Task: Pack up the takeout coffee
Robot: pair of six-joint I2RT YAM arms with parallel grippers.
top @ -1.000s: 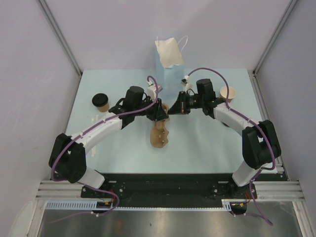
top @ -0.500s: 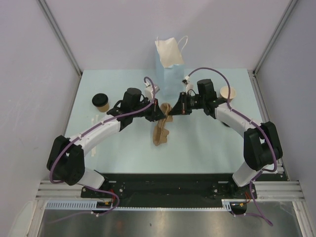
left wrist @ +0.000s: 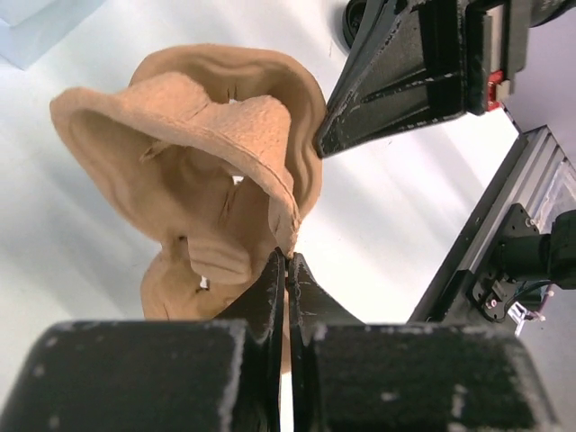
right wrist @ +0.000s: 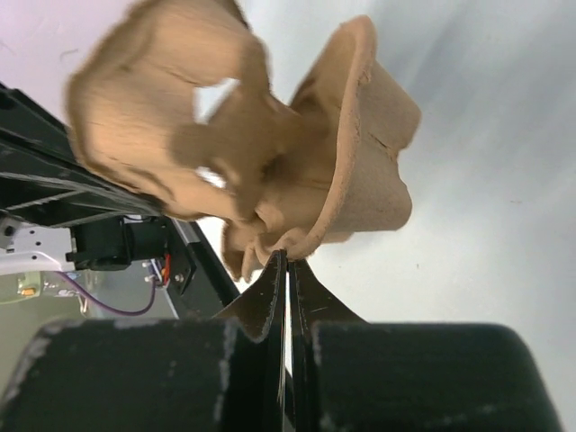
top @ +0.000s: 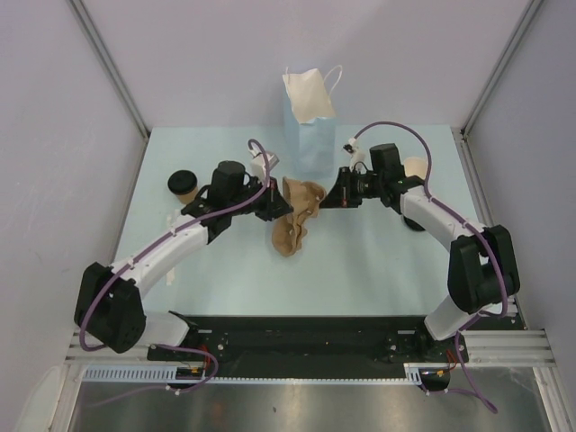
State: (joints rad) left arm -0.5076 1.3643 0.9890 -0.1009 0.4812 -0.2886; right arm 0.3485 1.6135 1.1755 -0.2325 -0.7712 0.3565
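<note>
The takeout coffee [top: 183, 185], a small tan cup with a black lid, stands at the left of the table, apart from both arms. Between the arms, in front of the bag, hangs the brown pulp carrier [top: 295, 216], tilted and off the table. My left gripper [top: 279, 205] is shut on its left rim, and my right gripper [top: 326, 196] is shut on its right rim. In the left wrist view the left gripper [left wrist: 288, 259] pinches the thin edge of the carrier [left wrist: 207, 162]. The right wrist view shows the right gripper [right wrist: 288, 256] pinching the carrier [right wrist: 270, 153].
A tall light-blue paper bag [top: 309, 126] with white handles stands open at the back centre, just behind the carrier. A lidless tan cup [top: 417, 167] stands at the right, partly behind my right arm. Grey walls close in both sides of the table.
My left gripper has shut on the carrier's rim. Both arms have moved slightly apart, still holding the carrier off the table.
</note>
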